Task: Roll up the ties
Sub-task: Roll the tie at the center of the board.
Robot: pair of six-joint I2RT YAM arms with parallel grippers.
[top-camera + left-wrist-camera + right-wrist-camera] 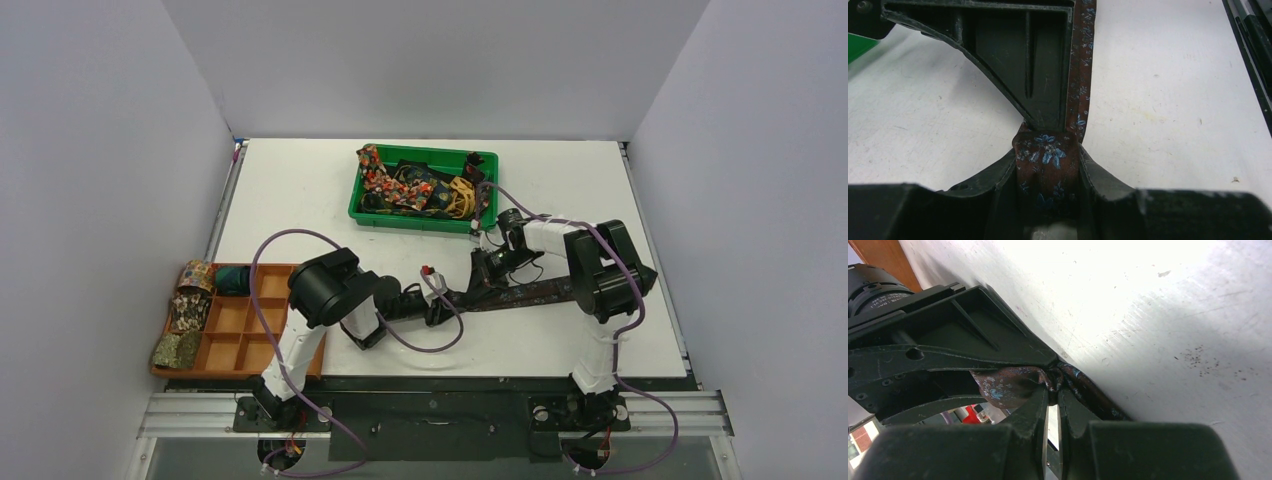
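Observation:
A dark brown tie (pixel 530 293) with small blue flowers lies stretched across the table's middle, and both grippers meet at its left end. In the left wrist view the folded end of the tie (pixel 1048 152) fills the gap of my left gripper (pixel 1047 156), whose fingers press on both sides of it. My right gripper (pixel 1052 389) is shut, pinching the tie (pixel 1003 385) at its fingertips just beside the left gripper (pixel 442 306). The rest of the tie's strip (pixel 1083 65) runs away flat on the table. More ties (pixel 415 185) lie tangled in a green bin.
The green bin (pixel 420 222) stands at the back centre, close behind the right gripper (pixel 480 280). An orange compartment tray (pixel 240 340) sits at the front left edge with several rolled ties (pixel 188 310) in its left cells. Purple cables loop around both arms.

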